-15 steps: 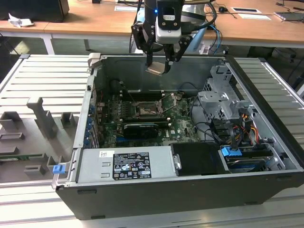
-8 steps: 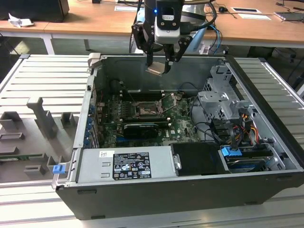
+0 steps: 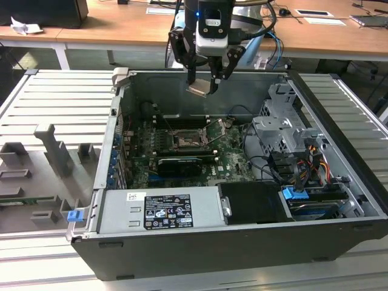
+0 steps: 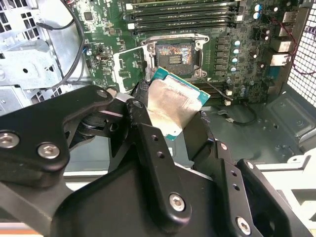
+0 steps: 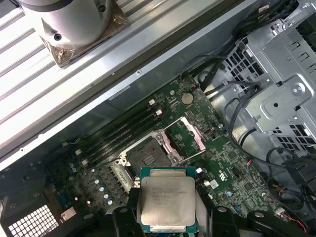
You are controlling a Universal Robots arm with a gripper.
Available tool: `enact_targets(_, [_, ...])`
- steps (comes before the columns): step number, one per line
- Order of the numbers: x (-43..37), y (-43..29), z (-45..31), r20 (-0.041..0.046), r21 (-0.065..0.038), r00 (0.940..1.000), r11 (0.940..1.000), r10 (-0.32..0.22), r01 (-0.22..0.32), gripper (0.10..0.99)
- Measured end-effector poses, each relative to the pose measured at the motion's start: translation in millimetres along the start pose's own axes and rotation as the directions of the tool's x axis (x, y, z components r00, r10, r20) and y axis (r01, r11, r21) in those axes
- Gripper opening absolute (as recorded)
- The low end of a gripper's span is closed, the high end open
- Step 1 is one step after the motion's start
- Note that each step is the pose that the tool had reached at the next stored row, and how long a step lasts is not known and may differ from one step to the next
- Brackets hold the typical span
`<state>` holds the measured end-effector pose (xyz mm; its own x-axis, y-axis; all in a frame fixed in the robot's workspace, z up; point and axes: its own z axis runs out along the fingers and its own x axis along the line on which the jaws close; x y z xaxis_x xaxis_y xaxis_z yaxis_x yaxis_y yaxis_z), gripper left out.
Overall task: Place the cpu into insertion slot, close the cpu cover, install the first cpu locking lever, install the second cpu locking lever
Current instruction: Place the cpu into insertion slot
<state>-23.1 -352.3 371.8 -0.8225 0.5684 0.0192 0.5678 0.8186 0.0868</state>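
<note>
Gripping the cpu (image 4: 174, 106) by two opposite edges, your gripper (image 3: 205, 82) is clamped on it and hangs high over the open computer case (image 3: 327, 121), well above the motherboard (image 3: 233, 159). You are in the first step, I judge: the chip is carried but not seated.

The insertion slot (image 5: 148, 157) lies bare below, its dark centre showing. The cpu cover (image 5: 186, 137) stands swung open beside it, so nothing covers the socket.

In the exterior view the chip looks tilted, not level. Seating it would call for squaring its edges to the socket's metal rim and bringing it flat, since the fit looks tight on all four sides.

Mind the raised cover on one side of the socket and the long memory slots (image 4: 182, 15) close on another. Loose black cables (image 5: 232, 106) and the metal drive cage (image 5: 281, 74) sit farther off. Straight above the socket you have open room.
</note>
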Motion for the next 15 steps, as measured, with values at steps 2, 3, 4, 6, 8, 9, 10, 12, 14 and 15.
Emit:
enact_targets(2, [0.0, 0.0, 0.0, 0.0009, 0.000, 0.9999, 0.9999, 0.011, -0.011, 0.529])
enact_targets(3, [0.0, 0.0, 0.0, 0.0012, 0.000, 0.9999, 0.9999, 0.014, -0.014, 0.529])
enact_targets(4, [0.0, 0.0, 0.1, 0.0014, 0.000, 0.9999, 0.9999, 0.017, -0.017, 0.529])
enact_targets(6, [0.0, 0.0, 0.1, 0.0020, 0.000, 0.9997, 0.9997, 0.023, -0.023, 0.529])
enact_targets(8, [0.0, 0.0, 0.1, 0.0025, -0.001, 0.9996, 0.9996, 0.029, -0.029, 0.529])
enact_targets(9, [0.0, 0.0, 0.1, 0.0027, -0.001, 0.9995, 0.9995, 0.031, -0.031, 0.529])
enact_targets(10, [0.0, 0.0, 0.1, 0.0029, -0.001, 0.9994, 0.9994, 0.034, -0.034, 0.529])
enact_targets(12, [0.0, 0.0, 0.1, 0.0035, -0.001, 0.9992, 0.9992, 0.040, -0.040, 0.529])
enact_targets(14, [0.0, 0.0, 0.1, 0.0041, -0.001, 0.9989, 0.9989, 0.047, -0.047, 0.529])
enact_targets(15, [0.0, 0.0, 0.2, 0.0047, -0.001, 0.9985, 0.9985, 0.054, -0.054, 0.529])
